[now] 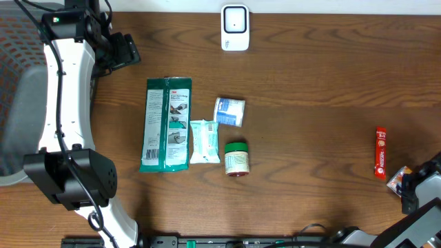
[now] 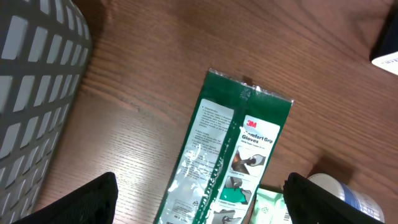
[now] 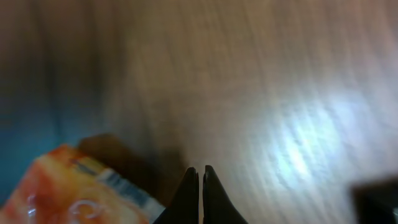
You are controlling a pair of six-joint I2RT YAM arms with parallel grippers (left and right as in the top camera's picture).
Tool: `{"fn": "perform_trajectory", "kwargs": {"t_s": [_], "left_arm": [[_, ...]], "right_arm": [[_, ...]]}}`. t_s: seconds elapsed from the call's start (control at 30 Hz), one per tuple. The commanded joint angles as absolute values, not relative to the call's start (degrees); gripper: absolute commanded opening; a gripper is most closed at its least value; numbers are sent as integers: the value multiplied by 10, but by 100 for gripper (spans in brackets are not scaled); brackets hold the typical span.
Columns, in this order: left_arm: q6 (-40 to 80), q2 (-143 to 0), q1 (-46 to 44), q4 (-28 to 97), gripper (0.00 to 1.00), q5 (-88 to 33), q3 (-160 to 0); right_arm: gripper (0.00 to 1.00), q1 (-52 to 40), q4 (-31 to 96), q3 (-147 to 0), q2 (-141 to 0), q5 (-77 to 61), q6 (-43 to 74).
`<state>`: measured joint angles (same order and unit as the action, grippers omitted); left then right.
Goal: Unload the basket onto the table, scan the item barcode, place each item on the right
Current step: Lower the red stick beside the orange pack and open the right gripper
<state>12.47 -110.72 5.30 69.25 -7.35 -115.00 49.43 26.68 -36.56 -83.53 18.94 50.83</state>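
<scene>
Step in hand: moving a small packet with my right claw. My left claw (image 2: 200, 186) hangs released, fingers wide and empty. The glove pack (image 2: 230, 155) lies flat below and ahead of it. My right claw (image 3: 200, 177) is clenched on the small packet. Next move: descend, straddle the pack's edges, close, then carry it to the scanner (image 1: 235, 27).

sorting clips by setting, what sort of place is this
Likely a lab bench staged as a shop checkout: packaged goods such as a glove pack and a green-lidded jar lie on a wooden table, with what looks like a white barcode scanner at its far edge.
</scene>
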Motion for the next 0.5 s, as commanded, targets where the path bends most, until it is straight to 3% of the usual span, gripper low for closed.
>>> {"fn": "perform_trajectory", "kwargs": {"t_s": [0.0,0.47], "left_arm": [[132,-1088,55,696,85,-71,-1146],[132,-1088,55,696,84,-71,-1146]], "right_arm": [[1,500,254,-355,-843,117,460],[1,500,136,-354,-844,-41,384]]}}
